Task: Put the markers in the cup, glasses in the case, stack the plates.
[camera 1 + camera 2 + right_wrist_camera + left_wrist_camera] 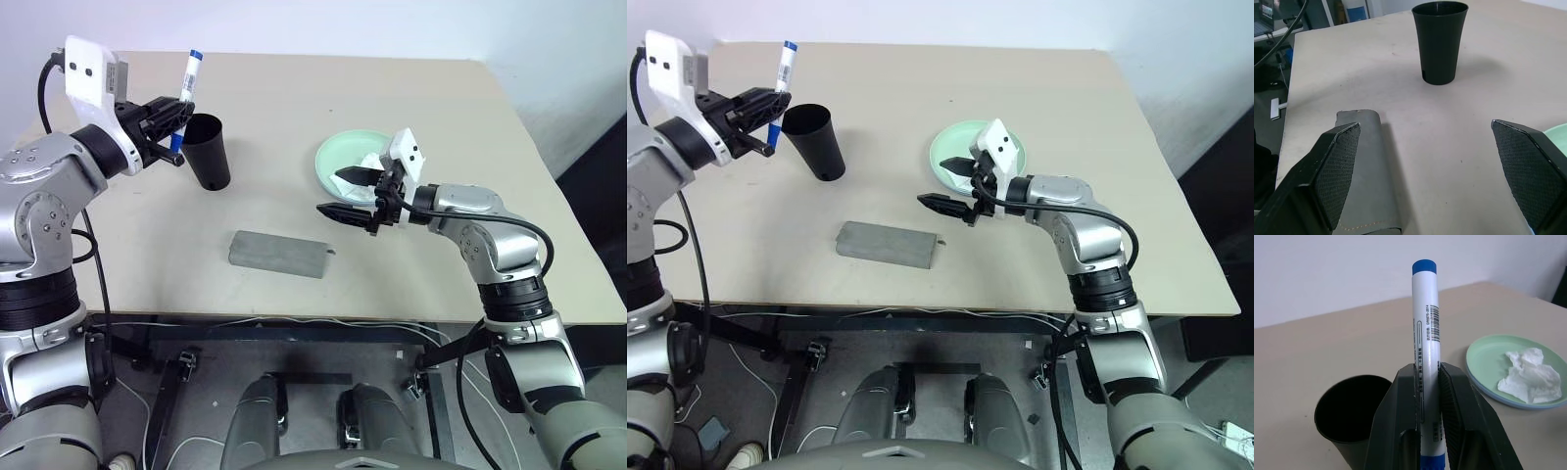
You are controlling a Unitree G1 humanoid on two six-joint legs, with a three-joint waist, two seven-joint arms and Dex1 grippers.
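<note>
My left gripper (174,125) is shut on a white marker (190,90) with a blue cap. It holds the marker upright, just left of and above the rim of the black cup (208,152). In the left wrist view the marker (1426,333) rises between the fingers, with the cup (1349,409) beside it. The grey case (279,254) lies closed at the table's front middle. A mint green plate (338,157) lies to the right, with a light blue rim (1498,396) showing under it. My right gripper (349,194) hangs open in front of the plate, holding nothing. The glasses are out of view.
A crumpled white tissue (1530,374) lies on the green plate. The beige table (411,98) has bare surface at the back and right. Its front edge (294,318) runs just beyond the case, with cables below.
</note>
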